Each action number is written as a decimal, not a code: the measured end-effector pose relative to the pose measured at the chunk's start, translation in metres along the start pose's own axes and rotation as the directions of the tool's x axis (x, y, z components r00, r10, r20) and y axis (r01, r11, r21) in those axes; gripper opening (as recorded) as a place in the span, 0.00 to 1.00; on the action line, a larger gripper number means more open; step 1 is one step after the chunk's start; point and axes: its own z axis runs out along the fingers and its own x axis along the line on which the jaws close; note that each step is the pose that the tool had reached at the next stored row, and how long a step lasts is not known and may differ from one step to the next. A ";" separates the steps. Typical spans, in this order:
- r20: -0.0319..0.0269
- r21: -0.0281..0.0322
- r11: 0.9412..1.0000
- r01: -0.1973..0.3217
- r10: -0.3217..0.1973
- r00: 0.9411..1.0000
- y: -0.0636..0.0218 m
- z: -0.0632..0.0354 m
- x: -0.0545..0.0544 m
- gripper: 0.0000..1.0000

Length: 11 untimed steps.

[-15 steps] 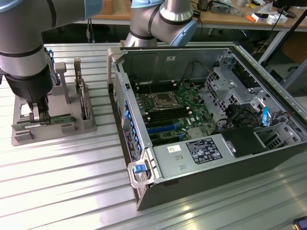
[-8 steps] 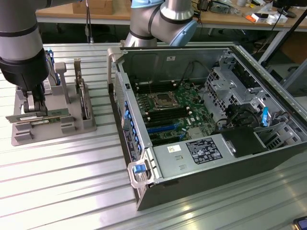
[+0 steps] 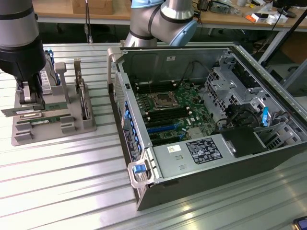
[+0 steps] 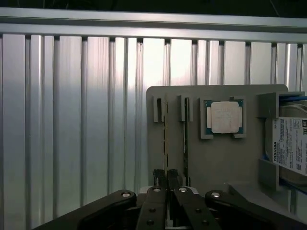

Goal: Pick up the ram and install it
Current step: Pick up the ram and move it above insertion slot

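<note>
The desk (image 3: 72, 167) is a bed of ribbed aluminium profiles, its grooves running across the exterior view. Behind it stand wooden workbenches (image 3: 225, 19) cluttered with cables and small gear. A grey joint of the arm (image 3: 163, 19) rises at the back edge of the desk.

An open computer case (image 3: 158, 196) lies on its side at the exterior view's right. Its green motherboard (image 3: 168, 110) faces up, with black and blue memory slots (image 3: 160, 128) beside the processor socket.

At the exterior view's left, well apart from the case, a grey parts tray (image 3: 76, 125) (image 4: 220, 163) sits flat on the desk. The black tool (image 3: 31, 101) (image 4: 166, 176) hangs directly over it.

In the wrist view the fingertips (image 4: 158, 175) are drawn together, pinching the thin top edge of the ram (image 3: 19, 111) (image 4: 165, 139) near its middle. The ram is held on its long edge above the tray. It has left its slot.

Its long axis runs straight out from the fingers, parallel to the tray's slots. In the exterior view that axis lies nearly level, left to right, across the front of the tray.

A second ram stick (image 3: 45, 120) (image 4: 185, 139) lies just beside it, parallel and apart, in its slot. A square silver processor (image 4: 226, 117) rests in its own recess further along the tray. A hard drive (image 4: 290, 146) with a white label sits at the tray's edge.
</note>
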 end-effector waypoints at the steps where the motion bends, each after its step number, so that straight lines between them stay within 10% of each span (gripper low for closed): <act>1: 0.000 0.000 1.000 0.000 0.000 1.000 0.0001 -0.0027 0.000 0.13; 11: 0.000 0.000 1.000 0.000 0.000 1.000 0.0014 -0.0342 -0.001 0.13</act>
